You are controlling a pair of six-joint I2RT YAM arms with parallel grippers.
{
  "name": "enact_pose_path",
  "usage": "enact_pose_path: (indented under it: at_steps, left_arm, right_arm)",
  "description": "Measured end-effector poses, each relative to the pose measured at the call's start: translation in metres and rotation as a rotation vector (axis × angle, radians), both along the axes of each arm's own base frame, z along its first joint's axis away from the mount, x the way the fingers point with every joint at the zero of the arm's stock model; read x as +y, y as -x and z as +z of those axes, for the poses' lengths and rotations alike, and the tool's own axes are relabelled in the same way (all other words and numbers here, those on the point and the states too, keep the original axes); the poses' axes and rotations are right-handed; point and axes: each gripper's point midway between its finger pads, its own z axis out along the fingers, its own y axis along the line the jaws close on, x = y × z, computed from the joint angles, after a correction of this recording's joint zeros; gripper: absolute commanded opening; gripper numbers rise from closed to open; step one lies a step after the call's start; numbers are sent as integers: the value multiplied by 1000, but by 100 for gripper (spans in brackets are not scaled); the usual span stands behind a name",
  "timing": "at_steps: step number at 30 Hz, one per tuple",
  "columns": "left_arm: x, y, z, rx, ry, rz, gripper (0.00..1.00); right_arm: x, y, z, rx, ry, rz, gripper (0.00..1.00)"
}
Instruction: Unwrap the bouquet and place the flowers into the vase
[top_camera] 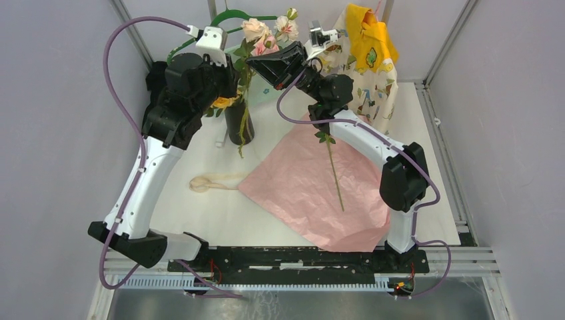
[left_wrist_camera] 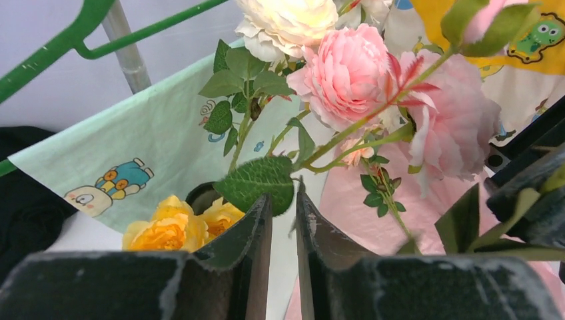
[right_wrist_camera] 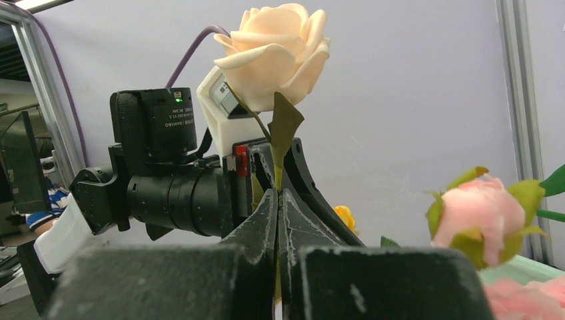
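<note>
Here, my right gripper [right_wrist_camera: 276, 200] pinches a cream rose [right_wrist_camera: 273, 53] by its stem while my left gripper [left_wrist_camera: 283, 207], jaws slightly parted, faces the vase [top_camera: 238, 127] just ahead

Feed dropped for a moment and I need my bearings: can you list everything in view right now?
vase: one, black, far centre of the table.
flowers: several, yellow, pink and cream, standing in the vase.
cream rose: one, cream, held up by its stem.
pink paper: one sheet, pink, spread flat right of centre.
loose stem: one, green, lying on the pink paper.
ribbon: one, beige, on the table left of the paper.
mint cloth: one, pale green with cartoon prints, hanging at back.
child's garment: one, yellow and white, hanging back right.
black cloth: one, black, back left.
left tool: black, jaws slightly apart, by the vase flowers.
right tool: black, shut on the cream rose's stem.
</note>
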Motion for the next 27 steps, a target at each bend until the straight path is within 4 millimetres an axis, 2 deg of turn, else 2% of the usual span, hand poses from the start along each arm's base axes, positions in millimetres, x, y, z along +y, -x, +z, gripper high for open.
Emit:
enact_pose_path:
  at_steps: [2,4,7,10,15,20,23,27]
  left_arm:
    - [-1,0,-4,18,7,1,28]
    - [-1,1,-6,27,12,-1,35]
    - [-1,7,-8,32,25,-7,58]
    - [2,23,-8,27,48,-27,71]
    - [5,62,14,-57,95,-103,73]
    - [-3,82,34,-130,130,-197,69]
    - [-13,85,31,-131,133,-255,68]
    - [-24,81,12,-83,121,-305,67]
  right_arm:
    - [0,0,0,0,1,1,0]
    - [1,0,-1,2,4,1,0]
    - [2,-1,-3,6,13,2,0]
    - [4,-2,-6,12,29,3,0]
    - [4,-2,-7,15,35,4,0]
    - [5,-2,-8,14,38,6,0]
    - [5,-2,-8,12,40,8,0]
    - [5,-1,-8,13,39,11,0]
